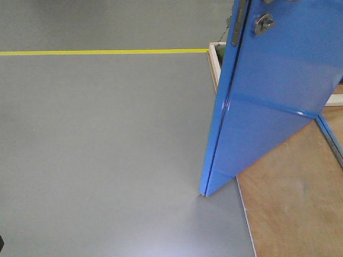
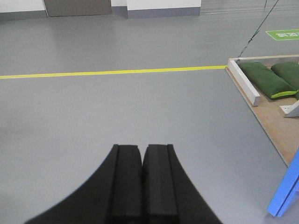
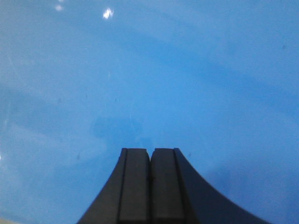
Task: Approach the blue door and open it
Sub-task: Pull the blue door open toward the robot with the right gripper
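The grey floor [image 1: 96, 160] takes up most of the front view and everything ahead of the left gripper [image 2: 142, 151]. That gripper's two black pads are pressed together with nothing between them. It points out over open floor.

The blue door [image 1: 278, 91] stands on the robot's right side. In the left wrist view only its bottom corner shows, low and far to the right of the left gripper. For the right gripper [image 3: 150, 156] the glossy panel fills the whole field ahead. Its pads are also closed flat on each other and carry nothing. It faces the panel closely, but I cannot tell whether the tips touch it.

The door already looks ajar. Its free edge swings out from the wooden platform [image 1: 295, 203] over the floor. A yellow tape line [image 1: 102, 52] crosses well beyond the left gripper, and green sandbags [image 2: 264, 80] lie on the platform to its far right. High on the door are the latch plate [image 1: 236, 27] and the thumb-turn lock [image 1: 263, 23].

I judge the approach done and the opening under way. The next move probably calls for a steady push by the closed right gripper against the flat panel. The base should follow the swing so the tips do not slide on the gloss.
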Tool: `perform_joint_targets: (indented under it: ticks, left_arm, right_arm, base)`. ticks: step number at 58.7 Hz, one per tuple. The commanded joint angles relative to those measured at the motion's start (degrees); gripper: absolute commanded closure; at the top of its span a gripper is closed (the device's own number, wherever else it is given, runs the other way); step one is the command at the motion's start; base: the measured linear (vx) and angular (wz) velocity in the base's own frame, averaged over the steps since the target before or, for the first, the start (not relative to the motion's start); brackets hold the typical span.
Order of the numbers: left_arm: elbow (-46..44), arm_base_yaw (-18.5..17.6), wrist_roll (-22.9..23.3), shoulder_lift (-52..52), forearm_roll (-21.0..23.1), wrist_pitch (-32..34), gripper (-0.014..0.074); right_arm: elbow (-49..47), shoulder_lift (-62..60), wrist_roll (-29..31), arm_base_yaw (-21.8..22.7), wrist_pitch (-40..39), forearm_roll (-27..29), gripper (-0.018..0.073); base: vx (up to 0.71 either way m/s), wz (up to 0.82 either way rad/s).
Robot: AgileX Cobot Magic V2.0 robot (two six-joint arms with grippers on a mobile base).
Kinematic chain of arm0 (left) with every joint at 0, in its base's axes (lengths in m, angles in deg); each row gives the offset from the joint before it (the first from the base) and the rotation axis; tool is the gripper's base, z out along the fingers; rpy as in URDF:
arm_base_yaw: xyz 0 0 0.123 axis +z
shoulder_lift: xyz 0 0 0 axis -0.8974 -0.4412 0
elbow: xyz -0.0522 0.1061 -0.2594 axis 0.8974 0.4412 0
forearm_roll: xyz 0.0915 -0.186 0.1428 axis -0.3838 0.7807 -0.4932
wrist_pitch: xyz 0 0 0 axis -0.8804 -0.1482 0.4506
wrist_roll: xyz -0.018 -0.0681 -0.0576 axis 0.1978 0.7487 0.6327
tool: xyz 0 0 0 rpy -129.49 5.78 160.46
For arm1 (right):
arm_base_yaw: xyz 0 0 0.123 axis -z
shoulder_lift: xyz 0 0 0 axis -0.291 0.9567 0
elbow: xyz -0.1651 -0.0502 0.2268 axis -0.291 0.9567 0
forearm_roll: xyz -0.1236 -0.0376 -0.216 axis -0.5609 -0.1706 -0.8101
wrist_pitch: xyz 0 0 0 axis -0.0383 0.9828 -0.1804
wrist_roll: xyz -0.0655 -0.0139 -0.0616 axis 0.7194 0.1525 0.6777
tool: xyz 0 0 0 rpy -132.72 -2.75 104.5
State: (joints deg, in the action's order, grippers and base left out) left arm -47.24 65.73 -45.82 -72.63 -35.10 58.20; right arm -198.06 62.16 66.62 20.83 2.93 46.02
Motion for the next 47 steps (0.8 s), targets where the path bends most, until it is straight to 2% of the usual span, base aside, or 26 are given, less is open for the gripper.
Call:
perform_joint_targets:
  ticks: [1, 47]
  left_arm:
    - [-1.11, -0.15, 0.39, 0.78, 0.15, 4.79, 0.0524]
    - [-1.11, -0.15, 0.39, 0.78, 0.15, 4.79, 0.0524]
  right_arm:
    - [-2.13, -2.95, 0.40, -0.55, -1.51, 0.52, 0.0551]
    - [-1.97, -2.83, 0.40, -0.34, -0.98, 0.52, 0.0551]
  base:
    - [0.00, 0.00]
    - [0.00, 0.00]
